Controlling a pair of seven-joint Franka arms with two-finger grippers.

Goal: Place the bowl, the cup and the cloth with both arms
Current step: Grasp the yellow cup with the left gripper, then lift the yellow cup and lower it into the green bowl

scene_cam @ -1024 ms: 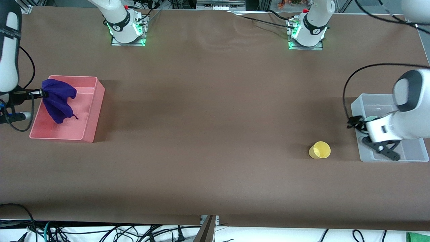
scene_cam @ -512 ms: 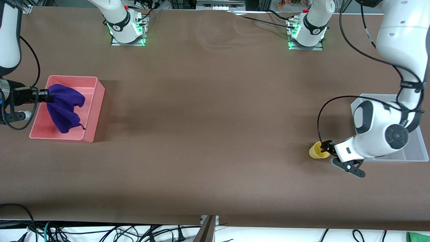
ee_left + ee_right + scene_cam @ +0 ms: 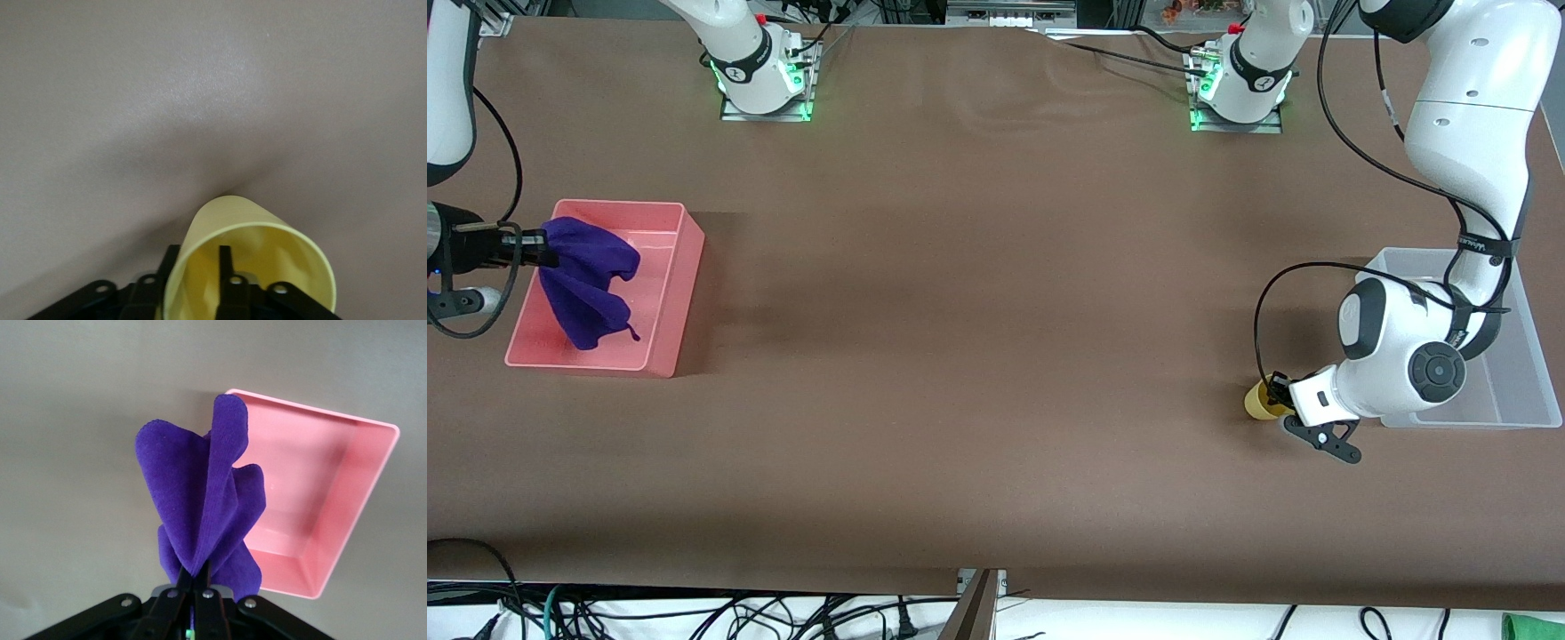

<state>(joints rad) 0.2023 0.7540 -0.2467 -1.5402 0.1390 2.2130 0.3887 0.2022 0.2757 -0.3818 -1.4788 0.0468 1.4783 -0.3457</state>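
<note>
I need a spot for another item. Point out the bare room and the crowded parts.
Bare: the brown table between the pink bin and the cup. Crowded: the left pincer straddles the cup's wall beside the clear bin; the right pincer holds the cloth over the pink bin.

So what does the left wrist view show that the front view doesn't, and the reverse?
Only the left wrist view shows one finger inside the cup, one outside its wall. Only the front view shows the right gripper holding the cloth over the pink bin, and the clear bin. Both show the cup on the table at the left gripper.
</note>
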